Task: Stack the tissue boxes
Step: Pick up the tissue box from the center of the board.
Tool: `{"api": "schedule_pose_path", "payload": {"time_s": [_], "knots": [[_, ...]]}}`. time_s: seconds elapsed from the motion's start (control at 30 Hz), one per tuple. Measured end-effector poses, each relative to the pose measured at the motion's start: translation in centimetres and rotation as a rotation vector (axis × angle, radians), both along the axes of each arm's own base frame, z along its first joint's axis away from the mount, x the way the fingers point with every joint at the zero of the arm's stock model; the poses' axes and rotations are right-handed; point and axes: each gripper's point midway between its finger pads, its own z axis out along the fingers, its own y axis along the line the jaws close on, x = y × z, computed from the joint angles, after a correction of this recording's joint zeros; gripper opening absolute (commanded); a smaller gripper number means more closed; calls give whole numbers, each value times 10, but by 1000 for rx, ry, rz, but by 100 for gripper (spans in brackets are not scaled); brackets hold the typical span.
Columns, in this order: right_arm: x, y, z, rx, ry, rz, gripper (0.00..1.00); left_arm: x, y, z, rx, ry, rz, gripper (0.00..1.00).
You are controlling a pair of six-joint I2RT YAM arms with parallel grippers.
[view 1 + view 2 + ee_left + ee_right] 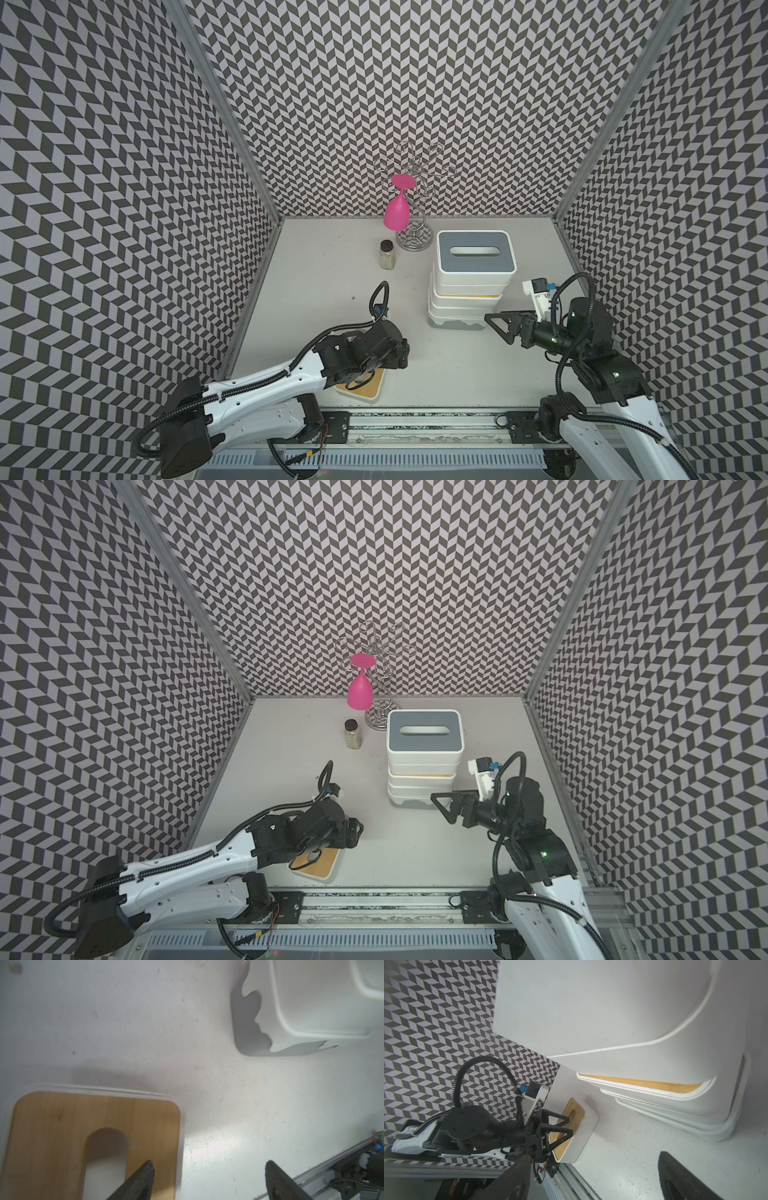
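One stack (465, 309), grey-lidded box (475, 253) topmost; lone bamboo-lidded box (52, 1136), white interior through slot (106, 1157), under wide-spread left gripper (208, 1165); right gripper (593, 1159) wide, empty.

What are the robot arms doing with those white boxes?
They are piling them up. A stack of tissue boxes stands on the table with a grey-lidded box on top. One bamboo-lidded box sits alone near the front edge. The left gripper is open right over it, holding nothing. The right gripper is open too, beside the stack.
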Motion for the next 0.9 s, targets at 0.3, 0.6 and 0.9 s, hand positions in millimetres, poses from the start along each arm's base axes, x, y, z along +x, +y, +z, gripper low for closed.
{"api": "schedule_pose_path", "payload": {"time_s": [0.3, 0.6, 0.9], "knots": [[-4, 7, -2, 43, 21, 36, 95, -6, 14, -18, 51, 37, 66, 84], [-2, 8, -1, 54, 19, 38, 96, 0, 15, -18, 87, 11, 93, 84], [0, 8, -6, 52, 35, 38, 96, -5, 29, -25, 146, 27, 95, 83]]}}
